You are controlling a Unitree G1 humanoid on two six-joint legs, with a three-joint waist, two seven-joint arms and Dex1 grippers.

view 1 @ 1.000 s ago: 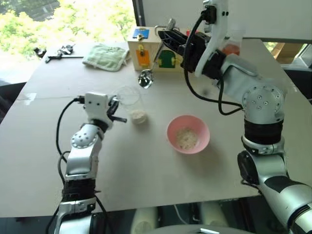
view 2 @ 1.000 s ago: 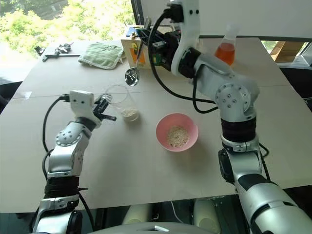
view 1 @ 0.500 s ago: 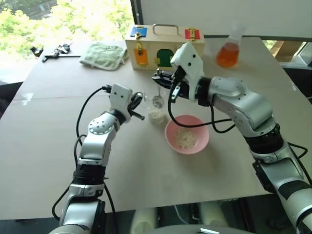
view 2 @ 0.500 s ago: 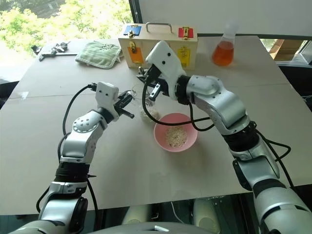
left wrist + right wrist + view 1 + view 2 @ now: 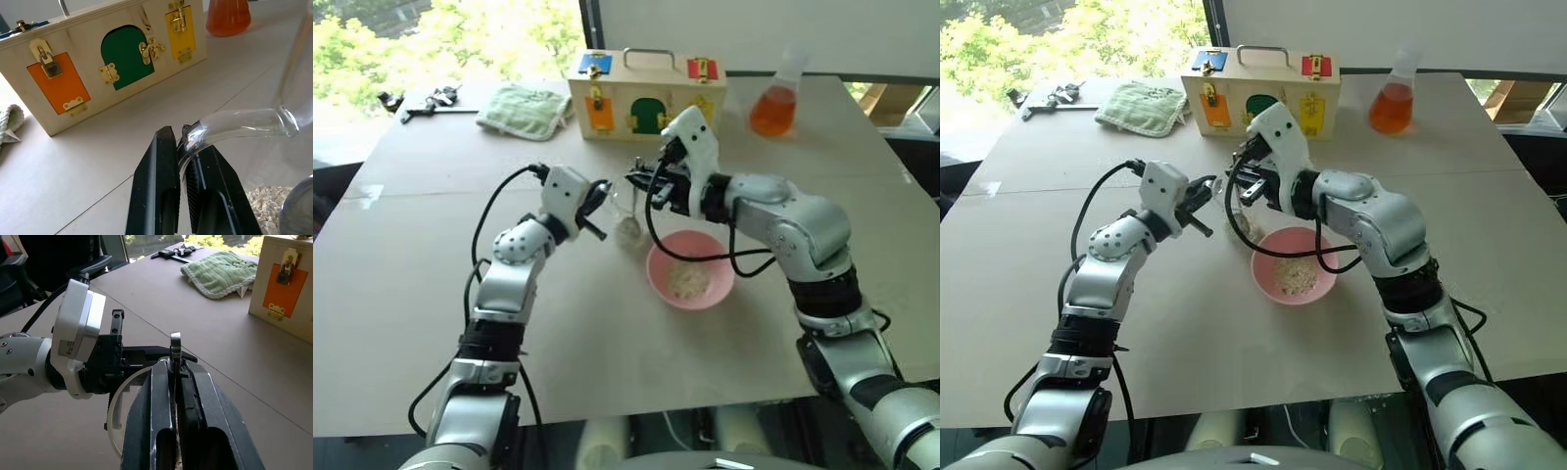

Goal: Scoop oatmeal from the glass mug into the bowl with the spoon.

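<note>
1. Head views: the left hand (image 5: 597,196) is pinching the small side handle of the glass mug (image 5: 626,208), which is standing upright on the counter (image 5: 411,255) between the two hands. The right hand (image 5: 641,181) is reaching in level from the opposite side, just above the mug's rim, its fingers pressed together on the handle of the spoon (image 5: 1239,217); the spoon is hanging down inside the mug, its small bowl sitting low near the oatmeal (image 5: 627,232) heaped at the mug's bottom. The pink bowl (image 5: 691,271) is sitting just beside the mug, below the right forearm, with pale flakes lying in its middle. Farther back, a wooden latch box (image 5: 646,95), an orange flask (image 5: 773,103) and a green cloth (image 5: 525,110) are resting well apart from the hands.

2. Left wrist view: the black fingers (image 5: 156,196) are squeezing the clear glass handle between them. The mug wall is rising beside the fingertips, with flakes and the spoon's rounded metal bowl (image 5: 297,208) showing low inside it.

3. Right wrist view: the fingers (image 5: 161,426) are clamping the spoon's thin handle, whose flat end is sticking up between them. The mug's rim is curving just beyond the fingertips, with the left hand gripping from the far side.
</note>
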